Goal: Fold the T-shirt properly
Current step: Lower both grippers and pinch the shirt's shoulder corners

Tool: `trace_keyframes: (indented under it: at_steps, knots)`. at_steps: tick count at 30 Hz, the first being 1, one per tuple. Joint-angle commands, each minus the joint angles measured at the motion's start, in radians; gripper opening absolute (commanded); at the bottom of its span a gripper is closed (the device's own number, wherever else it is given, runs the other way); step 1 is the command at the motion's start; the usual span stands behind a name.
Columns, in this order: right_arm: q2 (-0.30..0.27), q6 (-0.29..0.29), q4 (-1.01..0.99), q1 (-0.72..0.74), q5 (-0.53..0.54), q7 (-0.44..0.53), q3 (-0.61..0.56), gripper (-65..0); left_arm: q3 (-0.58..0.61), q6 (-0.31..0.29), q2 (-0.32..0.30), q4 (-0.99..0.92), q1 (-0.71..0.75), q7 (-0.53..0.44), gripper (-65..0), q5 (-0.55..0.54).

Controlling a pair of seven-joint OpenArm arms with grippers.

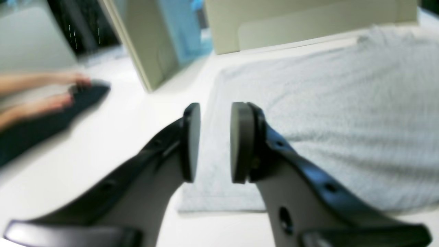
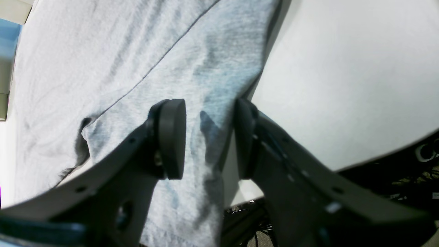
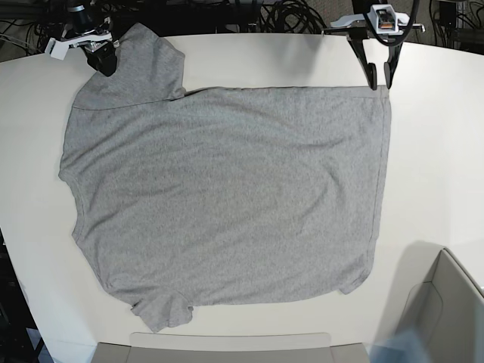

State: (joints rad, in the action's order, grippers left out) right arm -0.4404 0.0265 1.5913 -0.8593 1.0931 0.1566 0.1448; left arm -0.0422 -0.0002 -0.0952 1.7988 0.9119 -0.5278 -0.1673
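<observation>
No brand, label or lettering readable anywhere; plain side of the cloth facing up.

At the base view's far left, right gripper (image 3: 103, 59) black-fingered, at the tip of one short sleeve near the table's far edge. In the right wrist view, jaws parted wide, round dark pads (image 2: 173, 137) standing at the flat-lying grey cloth of the sleeve without pressing on it; cannot tell whether the cloth is touched.

Across the middle, heather-grey short-sleeved cotton T-shirt (image 3: 227, 197) spread flat on the white tabletop (image 3: 439, 136), sleeves toward the left of the base view, straight hem running down the right. Soft wrinkles through the body, a second sleeve at the lower left near the table's front edge.

At the upper right, left gripper (image 3: 380, 79) pointing down at the hem's far corner. In the left wrist view, blurred, jaws standing partly apart with nothing between them, hem corner (image 1: 219, 199) lying flat on the table below.

Lower right, cream box wall (image 3: 446, 302).
</observation>
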Motion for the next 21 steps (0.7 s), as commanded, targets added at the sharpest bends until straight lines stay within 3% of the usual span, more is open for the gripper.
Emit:
trace_keyframes:
  at_steps: [1, 3, 7, 11, 15, 21]
  knots:
    - [-0.008, -0.018, 0.002, -0.018, -0.004, -0.036, -0.003, -41.0, 0.005, 0.001, -0.008, 0.060, 0.003, 0.042, -45.0, -0.058]
    - [-0.008, -0.018, 0.002, -0.018, -0.004, -0.036, -0.003, -41.0, 0.005, -0.010, -0.036, 0.132, -0.010, 0.202, -43.6, -0.179]
    - [-0.007, -0.018, 0.002, -0.019, -0.004, -0.036, -0.004, -41.0, 0.001, -0.123, -0.137, 0.178, -0.057, 0.463, -43.0, -0.424]
    - [-0.007, -0.018, 0.001, -0.019, -0.004, -0.036, -0.004, -41.0, -0.058, -0.131, -0.186, 0.135, -0.155, 0.660, -43.0, -0.616]
    - [-0.007, -0.018, 0.001, -0.019, -0.004, -0.036, -0.004, -41.0, -0.160, -0.133, -0.186, 0.111, -0.215, 0.811, -43.0, -0.667]
    - [-0.007, -0.018, 0.001, -0.019, -0.004, -0.036, -0.004, -41.0, -0.250, -0.134, -0.185, 0.066, -0.227, 0.898, -42.9, -0.673]
